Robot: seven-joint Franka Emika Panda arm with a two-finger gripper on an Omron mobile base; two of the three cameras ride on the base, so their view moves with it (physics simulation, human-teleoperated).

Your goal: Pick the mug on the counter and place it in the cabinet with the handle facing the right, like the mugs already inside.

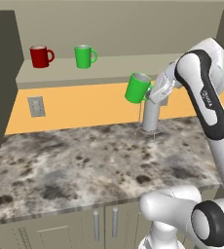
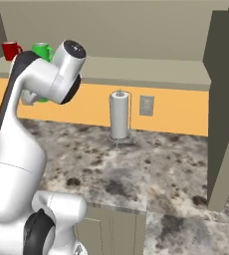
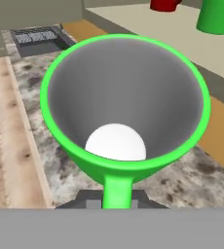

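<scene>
I have the mug (image 1: 137,88) up in the air, clear of the bench (image 1: 84,160), tilted with its mouth turned up and toward the arm, just below the front lip of the cabinet (image 1: 104,73) shelf board. The claw (image 1: 150,93) sits at the mug's right side in my left base view, its fingers closed on the handle (image 3: 118,190); in the hand view that handle runs straight down from the rim between the finger tips, and I look right into the grey inside of the mug with its white bottom.

On the shelf, toward its left end, stand a red mug (image 1: 40,56) and a second green mug (image 1: 84,56), upright and apart from each other, each handle pointing right. The rest of the board to their right is bare. Directly behind and below the held mug, a paper towel roll (image 1: 151,115) stands upright on its wire holder near the bench's back edge, against the orange wall. A grey wall socket (image 1: 35,106) sits on that wall above the bench's back left part.

From the right base view the arm's own wrist and forearm cover the held mug, and I catch just a green sliver beside it; that view gives me the towel roll (image 2: 119,115) and a second socket (image 2: 146,105) in the open. The hand view adds a dark stove top (image 3: 38,39) off beyond the bench.

There is small writing on the arm's dark link, too fine for me to read
</scene>
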